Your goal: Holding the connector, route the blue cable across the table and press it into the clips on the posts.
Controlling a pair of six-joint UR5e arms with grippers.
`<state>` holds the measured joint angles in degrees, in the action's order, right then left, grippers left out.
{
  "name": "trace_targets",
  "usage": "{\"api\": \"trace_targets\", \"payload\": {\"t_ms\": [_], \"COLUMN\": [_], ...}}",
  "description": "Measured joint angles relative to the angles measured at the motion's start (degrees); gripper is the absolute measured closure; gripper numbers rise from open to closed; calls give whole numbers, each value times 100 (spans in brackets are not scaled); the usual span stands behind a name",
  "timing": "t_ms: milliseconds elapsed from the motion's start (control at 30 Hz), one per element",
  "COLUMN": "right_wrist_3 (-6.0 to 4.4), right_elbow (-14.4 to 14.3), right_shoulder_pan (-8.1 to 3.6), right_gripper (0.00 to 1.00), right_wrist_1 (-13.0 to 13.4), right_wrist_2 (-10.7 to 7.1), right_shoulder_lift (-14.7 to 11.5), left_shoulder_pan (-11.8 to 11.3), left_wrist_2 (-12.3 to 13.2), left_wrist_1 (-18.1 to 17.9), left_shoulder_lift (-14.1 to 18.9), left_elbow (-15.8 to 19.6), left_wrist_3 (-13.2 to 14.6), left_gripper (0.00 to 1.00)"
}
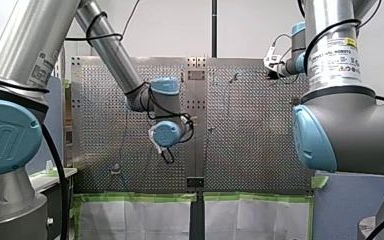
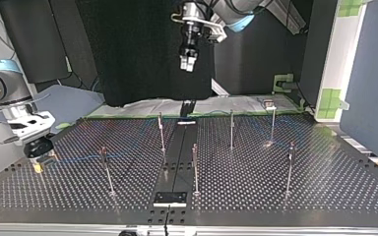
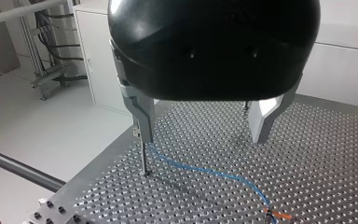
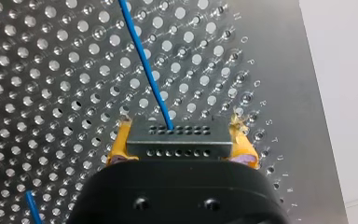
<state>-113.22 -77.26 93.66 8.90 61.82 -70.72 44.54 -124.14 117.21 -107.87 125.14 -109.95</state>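
My right gripper (image 4: 181, 125) is shut with its yellow pads (image 4: 119, 142) on a dark grey connector (image 4: 177, 140), just above the perforated table (image 4: 51, 70). The blue cable (image 4: 144, 60) leaves the connector and runs ahead over the holes. In the top view my right gripper (image 2: 38, 156) is low at the table's left edge, and the cable (image 2: 78, 158) trails toward the nearest post (image 2: 106, 167). My left gripper (image 2: 189, 63) hangs high over the table's far middle. Its metal fingers (image 3: 140, 116) stand open with nothing between them. Under them the cable (image 3: 205, 170) lies from a post (image 3: 144, 161).
Several thin upright posts (image 2: 195, 167) stand spread across the table, others at the far side (image 2: 231, 128) and the right (image 2: 289, 167). A dark centre strip carries a black plate (image 2: 170, 198) near the front edge. Green tape (image 2: 330, 101) marks the far right corner.
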Motion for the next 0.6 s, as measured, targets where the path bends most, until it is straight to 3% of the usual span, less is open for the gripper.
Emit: {"api": "trace_targets", "payload": {"t_ms": [600], "right_wrist_3": [2], "right_elbow": [-2], "right_shoulder_pan": [4], "right_gripper": [100], "right_wrist_1": [-23], "right_wrist_2": [5], "right_shoulder_lift": [-1], "left_shoulder_pan": [2], "left_wrist_2": [0], "left_wrist_1": [-903], "left_shoulder_lift": [0], "left_elbow": [903], "left_wrist_3": [0], "left_gripper": [0]}}
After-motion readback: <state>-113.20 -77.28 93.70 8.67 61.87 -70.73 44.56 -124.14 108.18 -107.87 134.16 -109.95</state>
